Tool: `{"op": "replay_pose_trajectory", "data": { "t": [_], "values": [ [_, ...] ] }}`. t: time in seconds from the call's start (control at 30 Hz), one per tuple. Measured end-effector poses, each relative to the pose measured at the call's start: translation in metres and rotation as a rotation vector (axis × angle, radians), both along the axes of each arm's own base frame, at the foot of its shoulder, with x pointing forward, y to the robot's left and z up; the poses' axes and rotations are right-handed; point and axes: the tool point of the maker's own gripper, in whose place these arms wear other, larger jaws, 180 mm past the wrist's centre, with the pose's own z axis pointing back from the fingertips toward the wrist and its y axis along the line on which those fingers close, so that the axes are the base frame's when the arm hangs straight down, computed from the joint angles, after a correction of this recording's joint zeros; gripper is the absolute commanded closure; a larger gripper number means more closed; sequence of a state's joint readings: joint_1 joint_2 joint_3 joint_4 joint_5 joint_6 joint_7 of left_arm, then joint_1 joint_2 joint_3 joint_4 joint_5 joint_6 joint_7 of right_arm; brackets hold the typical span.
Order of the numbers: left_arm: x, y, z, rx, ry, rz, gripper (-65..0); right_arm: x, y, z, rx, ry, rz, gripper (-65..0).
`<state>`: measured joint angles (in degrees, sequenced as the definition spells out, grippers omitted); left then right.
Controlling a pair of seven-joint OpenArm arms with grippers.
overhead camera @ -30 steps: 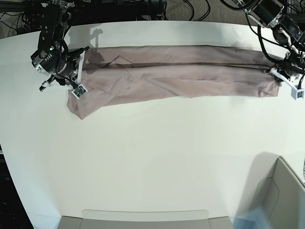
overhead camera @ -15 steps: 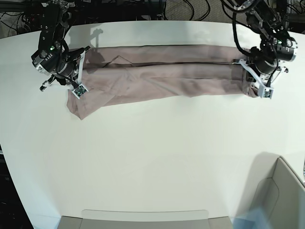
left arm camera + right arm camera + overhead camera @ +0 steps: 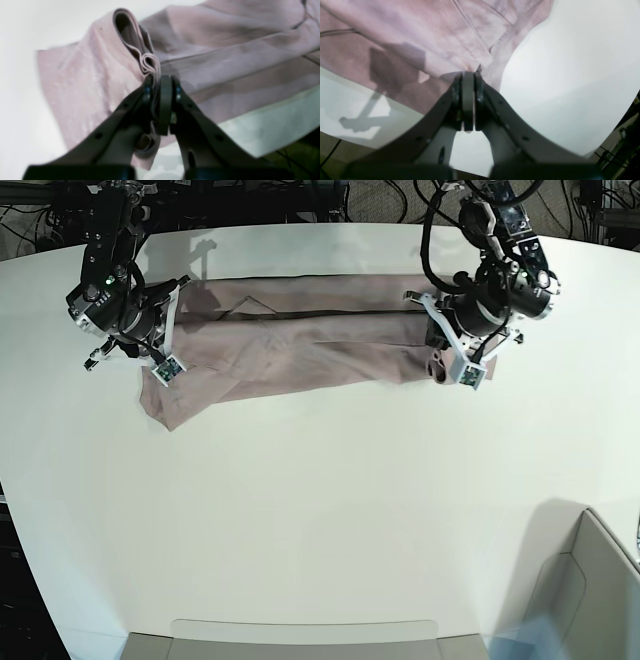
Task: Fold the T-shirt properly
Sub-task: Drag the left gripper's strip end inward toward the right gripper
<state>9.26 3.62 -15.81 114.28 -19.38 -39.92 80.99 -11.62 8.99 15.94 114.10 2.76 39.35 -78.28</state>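
The dusty pink T-shirt [image 3: 300,345] lies as a long, lengthwise-folded band across the far side of the white table [image 3: 320,510]. In the base view my left gripper [image 3: 452,366] is on the right, shut on the shirt's right end, which is lifted and doubled back over the band. The left wrist view shows bunched fabric layers [image 3: 150,62] pinched between its fingertips [image 3: 160,85]. My right gripper [image 3: 160,362] is at the shirt's left end, shut on a fabric edge [image 3: 475,60] near the fingertips [image 3: 468,76]. A loose corner [image 3: 165,405] hangs toward me there.
A grey bin [image 3: 590,590] stands at the near right corner. A shallow grey tray [image 3: 300,640] runs along the near edge. Cables and arm mounts [image 3: 330,195] crowd the far side behind the table.
My left gripper has carried the shirt's right end leftward over the band, from the table's far right to right of centre. The right gripper has stayed put.
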Motion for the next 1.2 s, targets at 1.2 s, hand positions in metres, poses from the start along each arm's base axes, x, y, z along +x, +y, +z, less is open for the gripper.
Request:
{"op": "replay_pose_trajectory", "data": {
  "t": [1.2],
  "values": [
    [0.01,-0.086,0.004,-0.183,0.035,-0.048,-17.1,-0.006,0.003,-0.004,0.005,0.017,-0.001,0.0]
  ]
}}
